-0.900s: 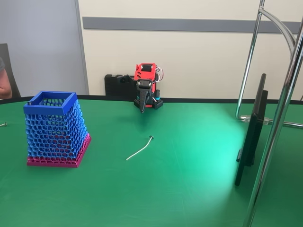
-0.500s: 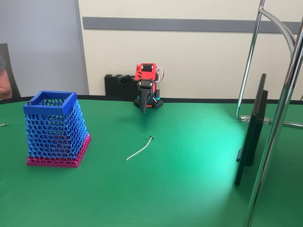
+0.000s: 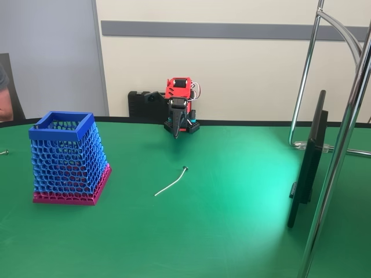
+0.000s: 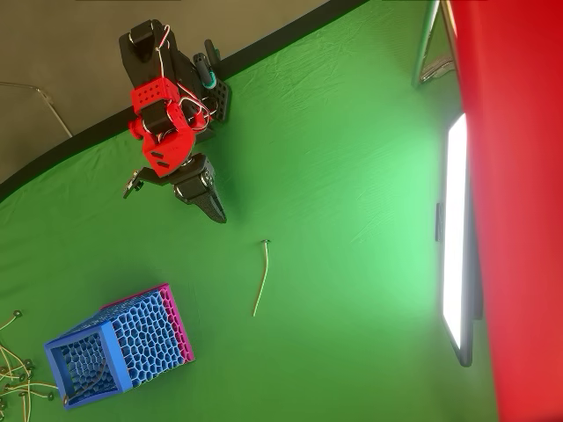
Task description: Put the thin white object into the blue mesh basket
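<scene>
The thin white object (image 3: 171,185) lies flat on the green table, a curved strip with a small dark head at its far end; from overhead the thin white object (image 4: 262,277) sits mid-table. The blue mesh basket (image 3: 66,156) stands upright at the left with its magenta base band; overhead, the blue mesh basket (image 4: 119,352) is at the lower left. My red and black arm is folded at the table's far edge. Its gripper (image 3: 176,131) points down, shut, nothing in it, well behind the strip. Overhead, the gripper (image 4: 216,212) ends short of the strip's head.
A black monitor (image 3: 309,159) on a stand and chrome poles (image 3: 342,145) occupy the right side. A small grey bit (image 3: 4,152) lies at the far left edge. In the wrist view, several loose ties (image 4: 16,378) lie beside the basket. A person's arm (image 3: 4,98) shows at the left.
</scene>
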